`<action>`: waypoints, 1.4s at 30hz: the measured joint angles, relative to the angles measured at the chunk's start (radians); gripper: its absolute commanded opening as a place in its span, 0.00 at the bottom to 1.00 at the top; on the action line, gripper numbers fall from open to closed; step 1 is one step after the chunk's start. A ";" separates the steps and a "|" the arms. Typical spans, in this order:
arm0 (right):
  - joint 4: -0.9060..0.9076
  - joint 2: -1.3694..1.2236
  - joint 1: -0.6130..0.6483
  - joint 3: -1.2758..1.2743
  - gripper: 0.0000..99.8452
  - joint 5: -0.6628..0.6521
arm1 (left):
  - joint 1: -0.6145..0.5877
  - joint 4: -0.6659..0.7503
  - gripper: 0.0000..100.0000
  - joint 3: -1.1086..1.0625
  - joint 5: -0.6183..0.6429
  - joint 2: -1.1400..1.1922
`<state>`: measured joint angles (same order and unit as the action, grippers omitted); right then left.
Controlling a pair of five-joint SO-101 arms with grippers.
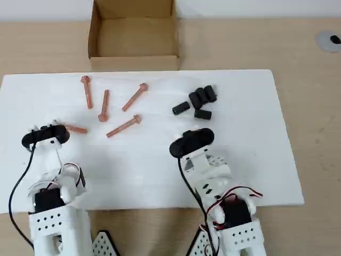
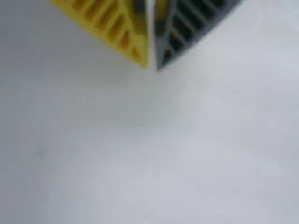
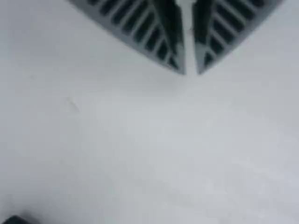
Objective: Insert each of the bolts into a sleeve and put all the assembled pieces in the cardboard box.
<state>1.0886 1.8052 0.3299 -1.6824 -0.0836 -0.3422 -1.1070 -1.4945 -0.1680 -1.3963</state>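
Several copper-coloured bolts lie scattered on the left half of the white sheet; one bolt rests right beside the left arm. Several short black sleeves are clustered just beyond the right arm. The open cardboard box stands behind the sheet with nothing in it. My left gripper, one finger yellow and one dark, is shut and points down at bare white sheet. My right gripper is shut too, over bare sheet, with only a thin slit between its fingers.
The sheet lies on a wooden table. A grey disc sits at the table's far right. Both arm bases stand at the near edge. A small dark shape shows at the corner of the right wrist view.
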 measured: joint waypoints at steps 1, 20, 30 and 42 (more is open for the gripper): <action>0.006 0.000 -0.002 0.003 0.01 0.012 | 0.000 -0.003 0.02 0.028 0.000 0.003; 0.025 -0.724 -0.074 0.773 0.01 0.155 | 0.000 -0.368 0.06 1.214 0.037 1.060; 0.071 -1.352 -0.075 1.306 0.01 0.176 | 0.161 -0.532 0.09 1.738 0.181 1.608; 0.078 -1.626 -0.239 1.548 0.01 0.176 | 0.210 -0.522 0.14 2.078 0.213 1.893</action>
<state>1.1669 0.1788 0.0905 -0.1343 0.0928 -0.1320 -1.6287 0.5831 0.0453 0.4971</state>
